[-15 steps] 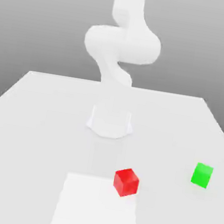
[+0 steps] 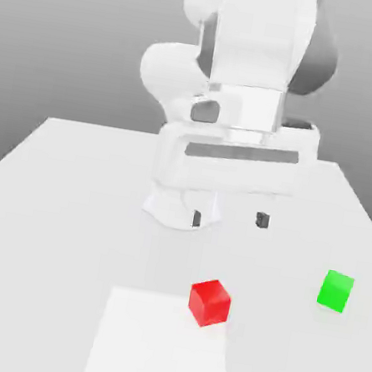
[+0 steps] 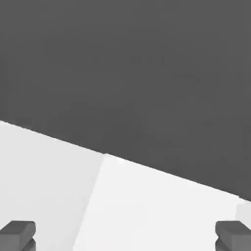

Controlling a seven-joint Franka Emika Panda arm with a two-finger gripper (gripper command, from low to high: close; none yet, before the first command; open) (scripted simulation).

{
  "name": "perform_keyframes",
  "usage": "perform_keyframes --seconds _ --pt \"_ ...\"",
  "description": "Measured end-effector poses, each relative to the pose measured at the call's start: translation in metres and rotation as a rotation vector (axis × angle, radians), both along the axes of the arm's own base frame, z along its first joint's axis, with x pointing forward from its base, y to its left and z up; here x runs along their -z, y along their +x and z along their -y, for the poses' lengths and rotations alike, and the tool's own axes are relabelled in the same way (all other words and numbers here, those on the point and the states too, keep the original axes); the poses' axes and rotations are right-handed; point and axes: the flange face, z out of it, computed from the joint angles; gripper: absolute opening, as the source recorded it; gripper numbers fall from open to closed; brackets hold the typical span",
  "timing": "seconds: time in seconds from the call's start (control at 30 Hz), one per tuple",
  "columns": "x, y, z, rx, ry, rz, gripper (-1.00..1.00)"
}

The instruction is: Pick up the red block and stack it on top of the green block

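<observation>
Poised high above a pale table [image 2: 68, 205], well clear of both cubes: gripper [image 2: 228, 218], pointing down, jaws spread wide with nothing between them. Dark fingertips [image 2: 262, 220] hanging just in front of the arm's round base [image 2: 169, 208] in the exterior view. Resting on the table toward the near edge, at the far corner of a brighter square patch [image 2: 160, 346]: red block [image 2: 210, 302], untouched. Well apart from it, toward the exterior view's right and slightly farther back: green block [image 2: 335, 291], also on the tabletop, standing alone. In the hand view, fingertips [image 3: 17, 234] set far apart over the table [image 3: 44, 171], with a dark backdrop beyond the table's edge
</observation>
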Motion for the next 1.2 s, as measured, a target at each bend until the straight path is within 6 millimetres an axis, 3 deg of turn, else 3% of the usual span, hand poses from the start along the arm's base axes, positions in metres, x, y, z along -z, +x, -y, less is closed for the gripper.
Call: perform_keyframes --seconds 0.1,0.3,0.33,0.57,0.83,1.03,1.2 --pt "0.073 -0.032 -0.005 -0.069 -0.026 -0.109 0.00" --pt "0.135 -0.042 -0.006 -0.086 -0.031 -0.135 0.00" --pt "0.140 -0.042 -0.006 -0.086 -0.031 -0.135 -1.00" --pt "0.139 -0.042 -0.006 -0.086 -0.032 -0.136 -1.00" --pt "0.080 -0.043 -0.011 -0.107 -0.034 -0.136 -1.00" --pt "0.064 -0.053 -0.084 -0.432 -0.056 -0.130 -1.00" --pt "0.054 -0.078 -0.153 -0.740 -0.076 -0.122 -1.00"
